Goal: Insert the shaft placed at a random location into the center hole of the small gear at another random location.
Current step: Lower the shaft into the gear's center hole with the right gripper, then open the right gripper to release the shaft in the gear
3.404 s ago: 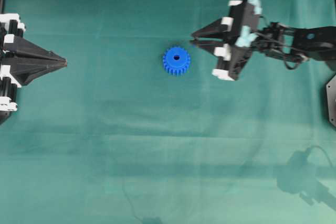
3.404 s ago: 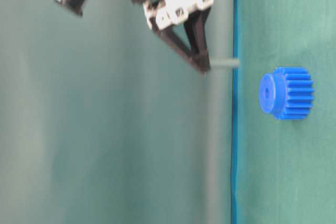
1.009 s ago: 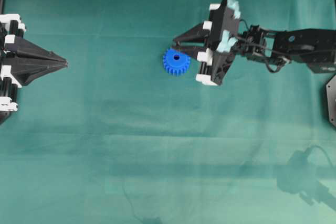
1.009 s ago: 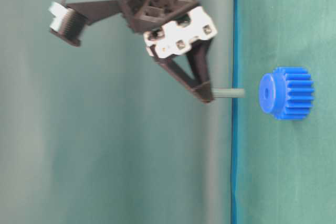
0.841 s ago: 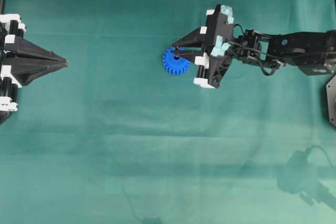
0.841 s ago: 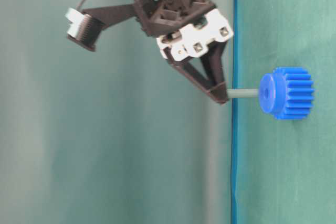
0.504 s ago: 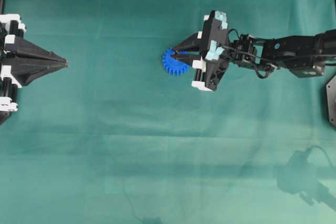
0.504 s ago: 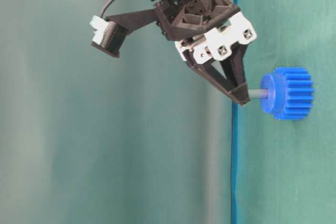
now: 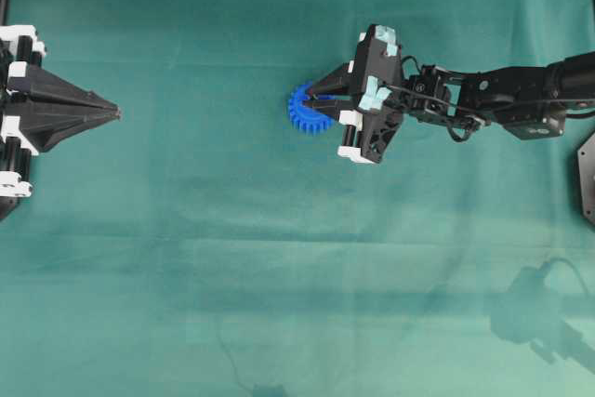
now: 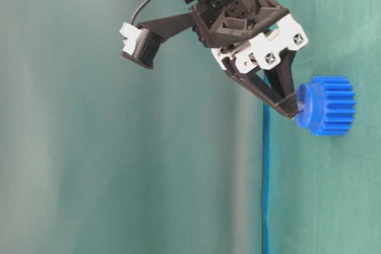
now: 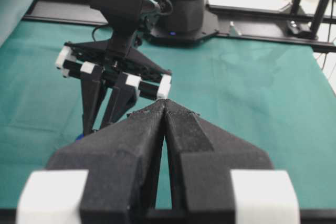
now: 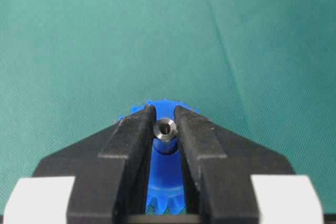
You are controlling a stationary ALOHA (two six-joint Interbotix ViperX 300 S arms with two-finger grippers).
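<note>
Shaft and gear are now meeting: in the overhead view the right gripper (image 9: 313,97) is sitting over the gear (image 9: 304,112), while earlier its tips were only at the gear's upper right edge and the center hole was showing. Now the hole is being covered. One gear is lying on the green cloth (image 9: 279,267), in the same place as before. Two grippers are in this view. The left gripper (image 9: 115,113) is resting at the left edge with its fingers pressed together, holding nothing, and it is not changing place.

In the table-level view the right gripper (image 10: 292,110) is touching the hub of the gear (image 10: 327,113). A second ago a clear piece of grey shaft was standing between the tips and the hub; now almost none of it is showing.

In the left wrist view the left gripper (image 11: 165,104) is clenched and empty, and the right gripper (image 11: 97,128) is pointing down at the cloth (image 11: 252,103) in front of it.

In the right wrist view one shaft (image 12: 165,128) is being pinched between the two fingers (image 12: 131,135) of the right gripper (image 12: 165,124), with its round end facing the camera. The gear (image 12: 163,174) is lying directly under it.
</note>
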